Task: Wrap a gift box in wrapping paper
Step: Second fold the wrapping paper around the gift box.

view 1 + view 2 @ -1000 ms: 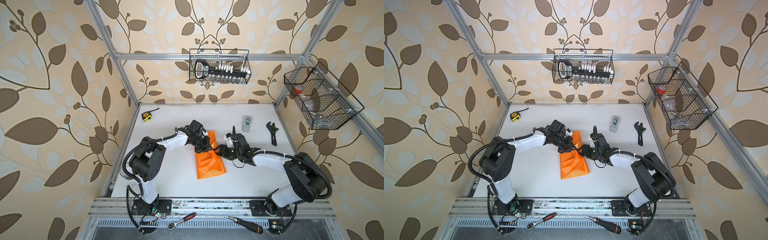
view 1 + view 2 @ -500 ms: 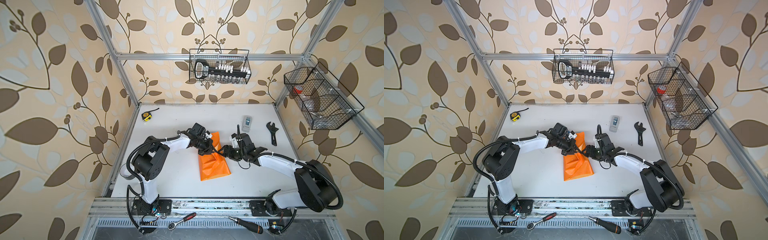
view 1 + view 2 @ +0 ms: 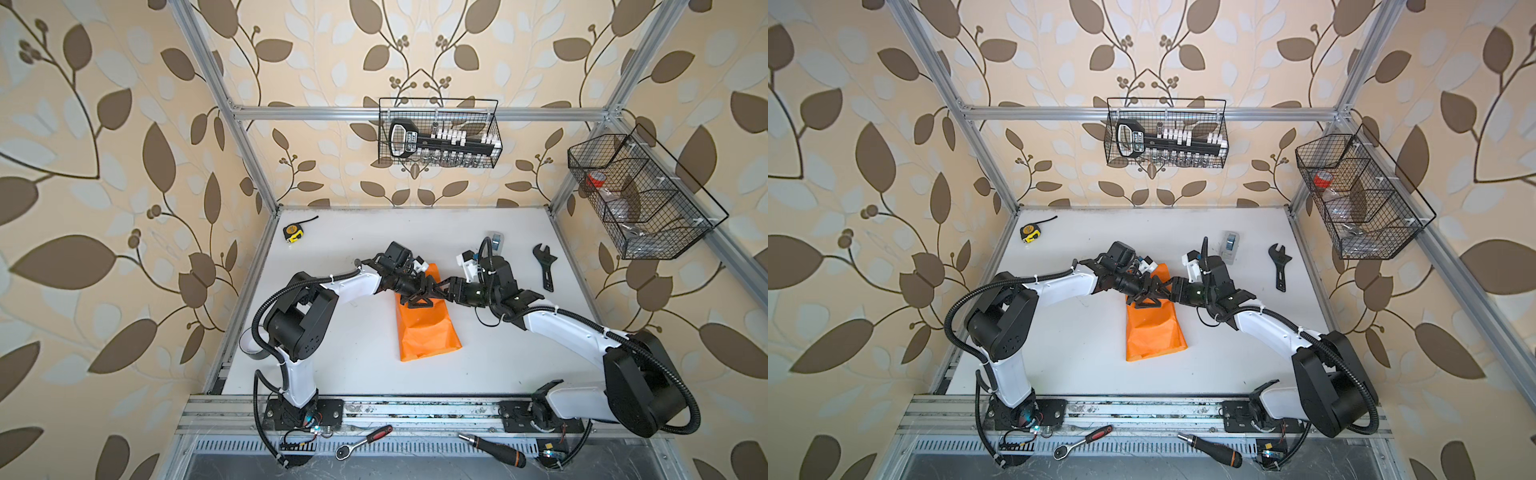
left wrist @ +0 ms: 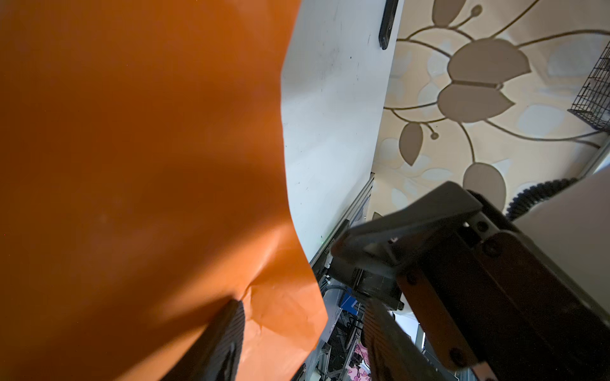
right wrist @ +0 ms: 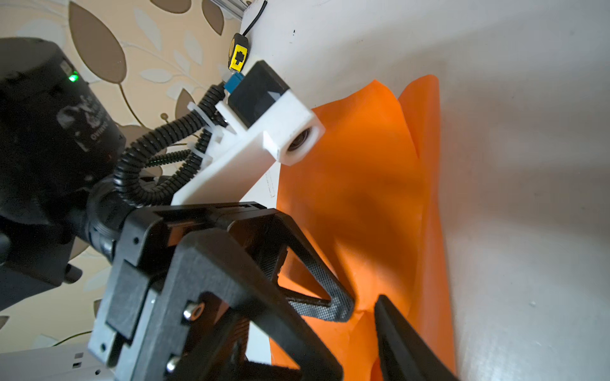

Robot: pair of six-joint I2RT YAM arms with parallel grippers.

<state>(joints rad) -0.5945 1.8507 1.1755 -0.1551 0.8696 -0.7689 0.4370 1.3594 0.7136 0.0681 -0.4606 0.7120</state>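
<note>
— What's nearest you?
— A ratchet (image 3: pixel 363 440) on the front rail. Past it, the orange paper (image 3: pixel 428 328) lies folded in the middle of the table (image 3: pixel 353 361).
— And the grippers?
— They meet over its far end. My left gripper (image 4: pixel 303 305) has its jaws apart, one finger (image 4: pixel 227 330) touching the paper. The right gripper (image 3: pixel 441 289) is apart too. I can't see the box. A wrench (image 3: pixel 545 266) lies beyond.

- An orange paper (image 3: pixel 1152 328) lies creased mid-table (image 3: pixel 1084 357), its long side running from 12 to 6 o'clock.
- The left gripper (image 3: pixel 1147 293) reaches in from 9 o'clock and the right gripper (image 3: pixel 1169 287) from 3. They meet tip to tip over the paper's 12 o'clock end, the left jaws spread.
- A tape measure (image 3: pixel 1030 232) sits at 10 o'clock, a dispenser (image 3: pixel 1229 246) at 1 and a wrench (image 3: pixel 1280 266) at 2.
- A ratchet (image 3: pixel 1081 441) and a screwdriver (image 3: pixel 1210 449) lie at 6, off the table.
</note>
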